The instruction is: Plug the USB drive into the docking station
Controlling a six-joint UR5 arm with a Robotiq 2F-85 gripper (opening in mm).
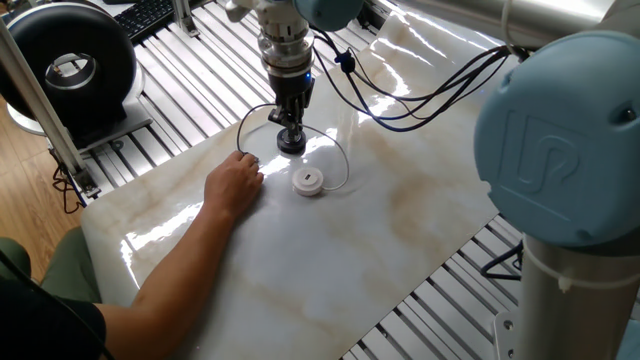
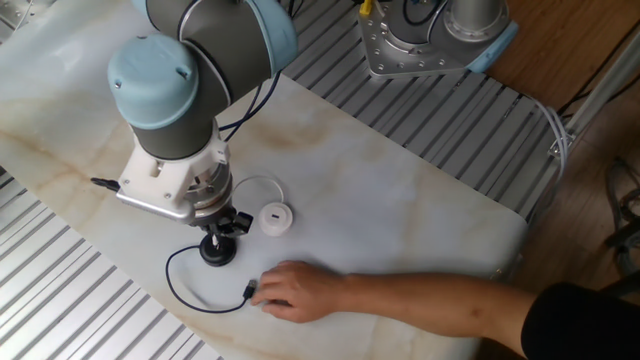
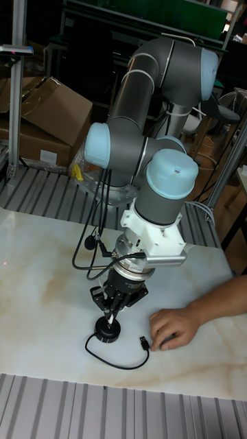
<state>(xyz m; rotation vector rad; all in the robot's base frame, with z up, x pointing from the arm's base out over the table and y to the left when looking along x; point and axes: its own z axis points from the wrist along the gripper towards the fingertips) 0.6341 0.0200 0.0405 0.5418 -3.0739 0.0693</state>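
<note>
Tall fixed view | jaws [image 3: 112, 317] clenched on white plug above round black docking station [image 3: 108, 331] | glossy marble-patterned table [image 3: 41, 302]

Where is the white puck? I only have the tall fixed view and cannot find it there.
Observer: The white puck lies on the table right beside the black puck, not touching it. The arm blocks it from your camera.
Operator: And where does its cable run?
Observer: The white cable curves from it toward the gripper, which stands over the black puck. I cannot see where the cable ends.
</note>
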